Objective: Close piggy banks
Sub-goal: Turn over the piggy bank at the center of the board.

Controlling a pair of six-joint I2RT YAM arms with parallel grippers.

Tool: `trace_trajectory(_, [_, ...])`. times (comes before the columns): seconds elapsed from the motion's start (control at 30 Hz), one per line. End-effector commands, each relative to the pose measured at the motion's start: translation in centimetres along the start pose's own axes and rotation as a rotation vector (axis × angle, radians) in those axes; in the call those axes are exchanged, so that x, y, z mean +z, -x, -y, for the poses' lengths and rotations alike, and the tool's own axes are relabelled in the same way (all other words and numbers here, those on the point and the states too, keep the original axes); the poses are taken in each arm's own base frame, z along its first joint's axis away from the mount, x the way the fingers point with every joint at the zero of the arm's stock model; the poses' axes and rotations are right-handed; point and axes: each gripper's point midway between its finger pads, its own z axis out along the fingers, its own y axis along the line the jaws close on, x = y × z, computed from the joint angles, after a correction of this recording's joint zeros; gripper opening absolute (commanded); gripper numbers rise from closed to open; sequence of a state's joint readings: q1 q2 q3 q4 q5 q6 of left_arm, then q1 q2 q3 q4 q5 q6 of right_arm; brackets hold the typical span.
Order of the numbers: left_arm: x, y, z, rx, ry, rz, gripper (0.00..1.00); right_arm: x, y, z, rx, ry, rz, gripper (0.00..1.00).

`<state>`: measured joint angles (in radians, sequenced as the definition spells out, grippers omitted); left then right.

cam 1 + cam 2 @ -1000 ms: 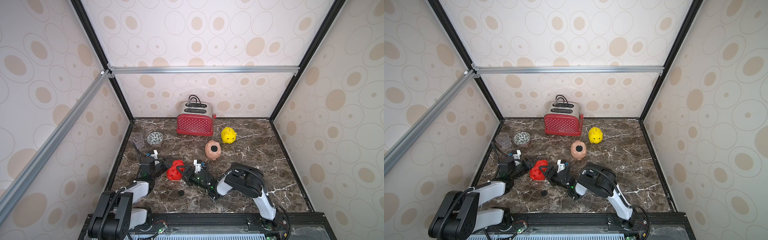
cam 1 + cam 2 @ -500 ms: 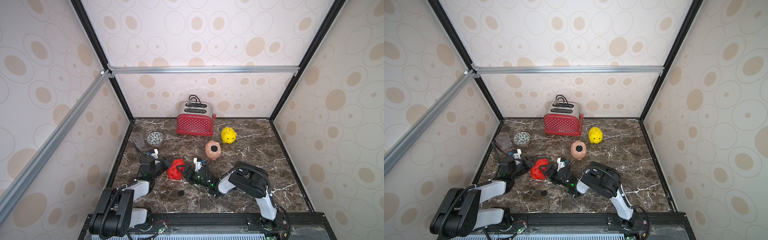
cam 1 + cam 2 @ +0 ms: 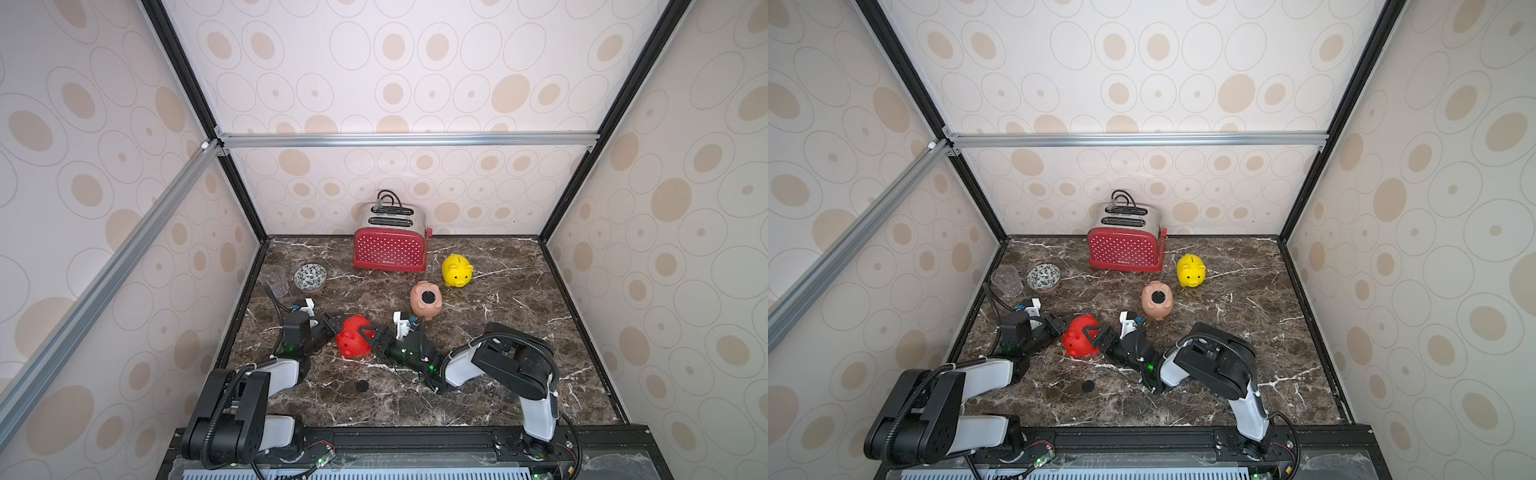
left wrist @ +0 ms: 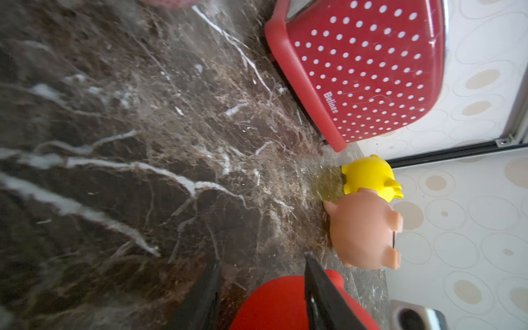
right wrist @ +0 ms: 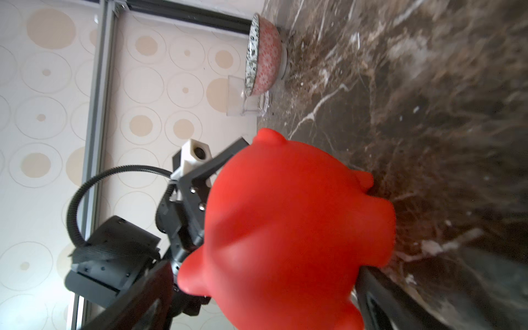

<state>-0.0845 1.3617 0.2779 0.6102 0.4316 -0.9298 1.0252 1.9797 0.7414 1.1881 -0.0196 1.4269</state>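
The red piggy bank [image 3: 353, 341] [image 3: 1079, 341] is held up off the marble floor between my two grippers. My right gripper [image 3: 360, 338] [image 5: 264, 268] stands open wide, with a finger on either side of the pig's body. My left gripper [image 3: 332, 326] [image 4: 261, 263] is open a little at the pig's other side. One of its fingers [image 4: 317, 288] lies across the red piggy bank [image 4: 274, 303]. The peach-pink piggy bank [image 3: 419, 309] lies belly up and shows a black round spot. The yellow piggy bank [image 3: 456, 270] stands upright behind it. The red pig's belly hole is hidden.
A small black round disc [image 3: 362, 386] lies on the floor in front of the red pig. A red polka-dot toaster [image 3: 390, 247] stands at the back wall. A patterned bowl [image 3: 310, 276] and a clear cup [image 3: 275, 280] sit by the left wall.
My left gripper's fingers have drawn closer together against the red pig. The right gripper and the pig have barely shifted.
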Motion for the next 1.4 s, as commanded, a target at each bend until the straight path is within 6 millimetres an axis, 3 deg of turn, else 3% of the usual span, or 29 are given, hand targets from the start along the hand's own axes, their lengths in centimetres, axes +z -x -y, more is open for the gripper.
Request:
trace_trajectory(0.0, [-1.1, -8.4, -6.6, -0.081, 0.213, -0.283, 0.47, -1.2, 0.4, -9.7, 0.001, 0.317, 0.007, 1.0])
trace_trajectory(0.67, [-1.0, -7.9, -6.4, -0.064, 0.218, -0.277, 0.47, -1.8, 0.0, -5.3, 0.013, 0.214, -0.042, 1.0])
trace_trajectory(1.0, [-0.9, -8.0, -6.4, -0.058, 0.222, -0.282, 0.47, -1.4, -1.3, -2.4, -0.054, 0.041, -0.134, 1.0])
trace_trajectory(1.37, [-1.0, -8.1, -6.3, -0.053, 0.222, -0.281, 0.47, -1.6, -2.1, -1.9, -0.121, -0.065, -0.197, 1.0])
